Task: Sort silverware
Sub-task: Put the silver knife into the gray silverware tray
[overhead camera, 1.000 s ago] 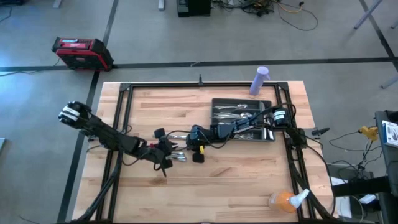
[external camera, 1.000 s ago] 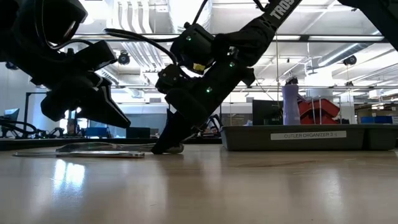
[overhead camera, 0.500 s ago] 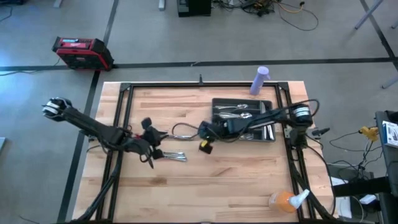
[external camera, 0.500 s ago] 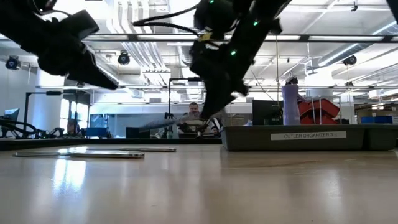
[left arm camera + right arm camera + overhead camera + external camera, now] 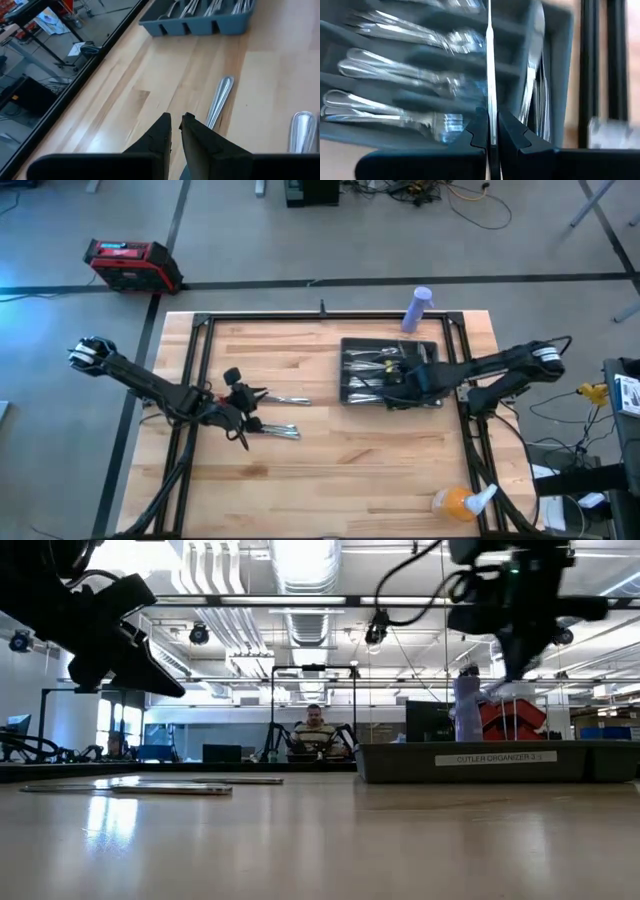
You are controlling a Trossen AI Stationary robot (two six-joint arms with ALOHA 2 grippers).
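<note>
silver knife (image 5: pixel 489 60) pinched in right gripper (image 5: pixel 491 131) over grey tray (image 5: pixel 349 391), left gripper (image 5: pixel 174 131) closed, empty

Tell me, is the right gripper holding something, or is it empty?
Holding. The right gripper is shut on a thin silver utensil above the grey tray; its type cannot be told.

Two black jointed arms, looping black cables, white elbow caps, tapered dark fingers (image 5: pixel 197 142)

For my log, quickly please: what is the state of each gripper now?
Left gripper: closed, empty, above the table.
Right gripper: closed on a knife, over the tray.
</note>
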